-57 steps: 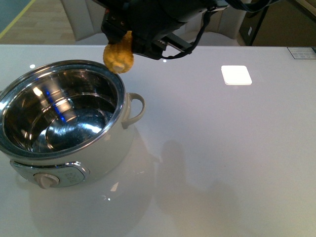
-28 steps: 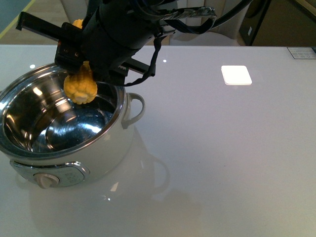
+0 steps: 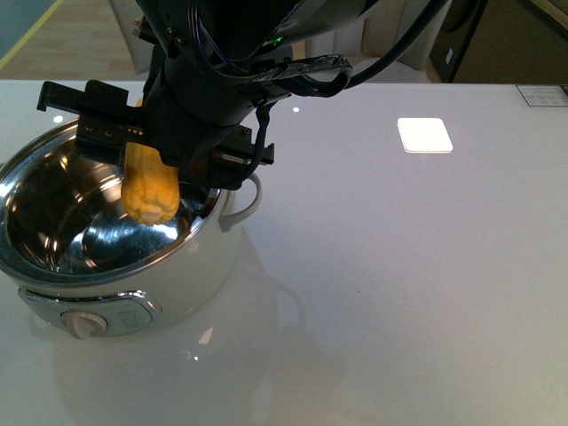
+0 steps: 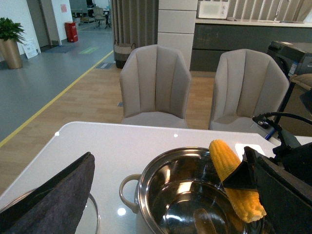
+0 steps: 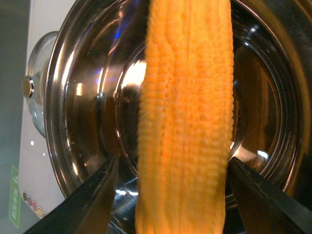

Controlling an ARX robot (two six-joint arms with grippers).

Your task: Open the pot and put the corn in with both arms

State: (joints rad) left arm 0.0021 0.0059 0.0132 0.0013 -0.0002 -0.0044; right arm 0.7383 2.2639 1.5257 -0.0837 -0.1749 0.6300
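The right gripper [image 3: 146, 173], opening around the yellow-orange corn cob [image 3: 148, 186], has come from the far rim to above the open mouth of the cream-white electric pot [image 3: 191, 266] with steel interior, so the release seems under way; the cob hangs tilted, its lower end below the rim. The bowl is bare below, the steel walls near all around; the left gripper is out of the overhead view.

You see the pot [image 3: 191, 275] with a glossy cream body that looks enamelled or plastic, while its inside is mirror-bright polished steel catching lights and reflections. The corn [image 5: 185, 122] looks matt yellow-orange, its surface bumpy with rows of kernels. The table [image 3: 417, 293] is smooth, glossy white, mirroring shadows. The right gripper [image 5: 173, 195] reads as matt black plastic. The left gripper's dark, felt-like fingers look soft and matt. The chairs [image 4: 156, 85] wear smooth beige upholstery.
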